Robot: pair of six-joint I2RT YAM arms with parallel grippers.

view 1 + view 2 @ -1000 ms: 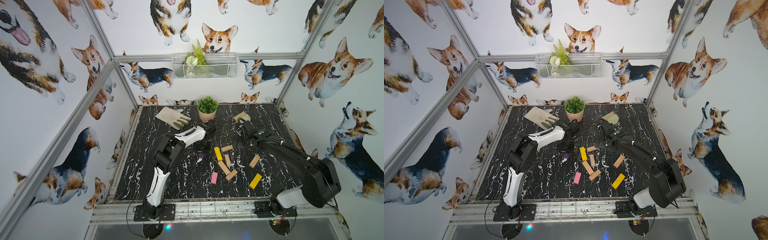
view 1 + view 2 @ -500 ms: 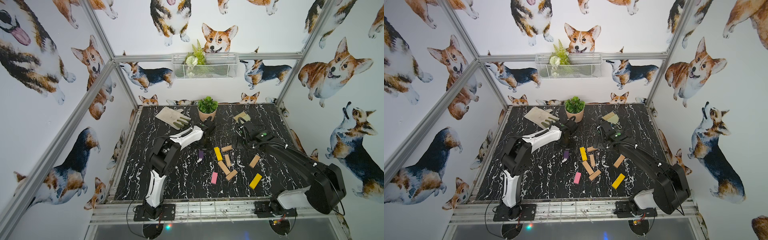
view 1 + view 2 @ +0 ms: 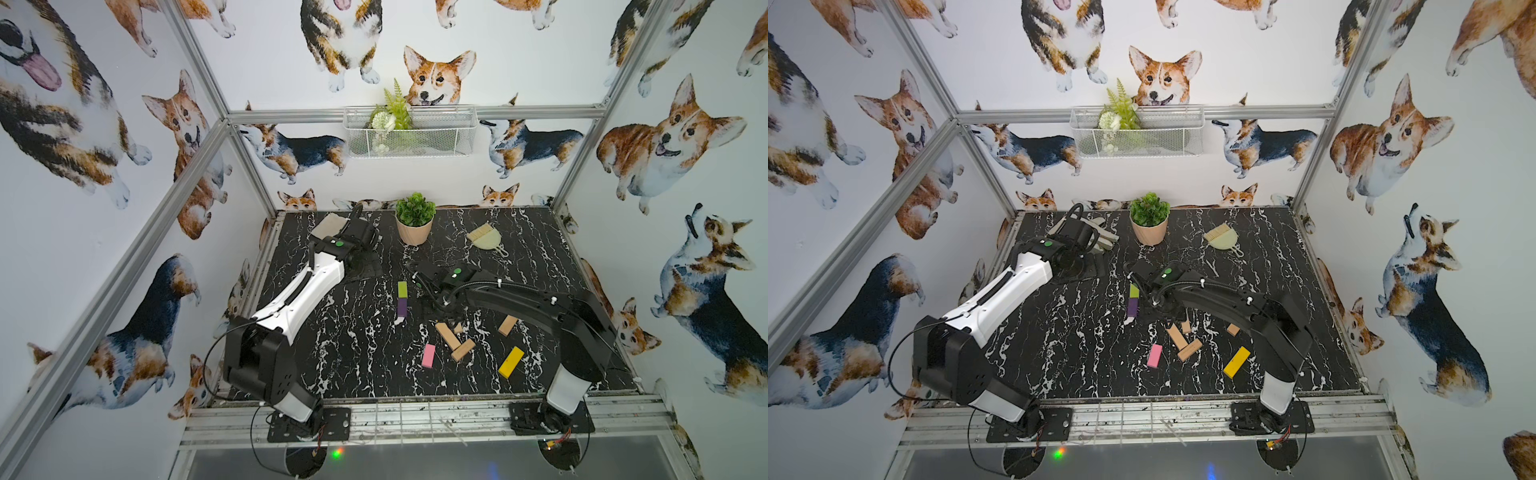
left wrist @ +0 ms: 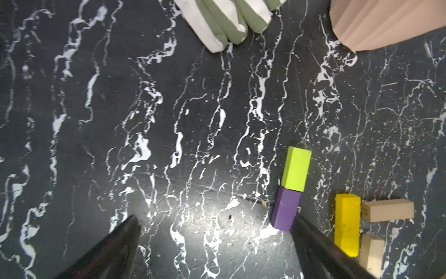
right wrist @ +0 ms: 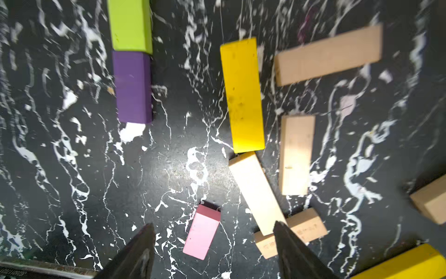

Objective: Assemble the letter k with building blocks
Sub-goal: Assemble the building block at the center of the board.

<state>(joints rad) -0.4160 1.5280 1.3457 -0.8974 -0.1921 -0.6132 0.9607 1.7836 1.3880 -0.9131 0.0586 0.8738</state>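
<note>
Matt bare-wood block [image 5: 295, 154], scuffed marble-look tabletop [image 5: 72, 193]

Lab robot cell: aluminium frame [image 3: 291, 116], corgi-print walls [image 3: 540, 62], marbled tabletop [image 3: 353, 357].

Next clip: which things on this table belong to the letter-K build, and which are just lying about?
Belongs to the build:
lime green block, purple block, pink block, two yellow blocks, tan wood blocks

Lying about:
potted plant, glove, dustpan with brush, wire basket

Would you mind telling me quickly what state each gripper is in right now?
Left gripper: open, holding nothing.
Right gripper: open, holding nothing.
</note>
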